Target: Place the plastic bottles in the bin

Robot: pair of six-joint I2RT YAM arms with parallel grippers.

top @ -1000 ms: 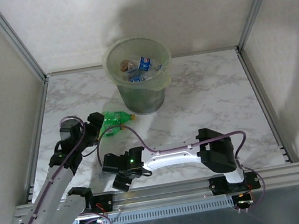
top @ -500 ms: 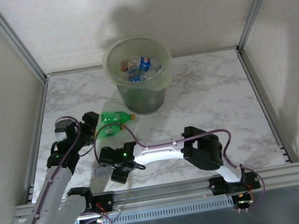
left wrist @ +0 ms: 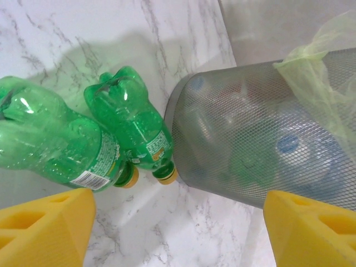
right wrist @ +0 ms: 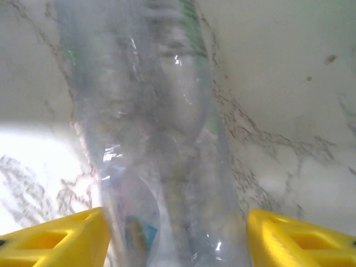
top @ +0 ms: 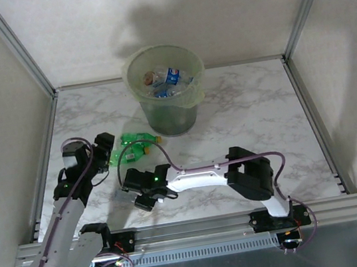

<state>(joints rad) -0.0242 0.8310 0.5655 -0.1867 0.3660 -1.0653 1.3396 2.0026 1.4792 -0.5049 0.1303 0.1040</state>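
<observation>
Mostly done: the bin (top: 171, 118) holds several bottles, and three more are outside it on the table (top: 250, 116).
Count: one bin, its contents too jumbled to number. Two green bottles (left wrist: 130, 125) lie side by side, caps toward the bin, just ahead of the left gripper (left wrist: 178, 222); its fingers stand wide apart with nothing between them, and the bin is just beyond, ahead-right. One clear bottle (right wrist: 161, 139) lies lengthwise between the right gripper (right wrist: 175, 222) fingers, filling the gap; cannot tell whether they are clamped on it. Judgement: three pickups remain.
</observation>
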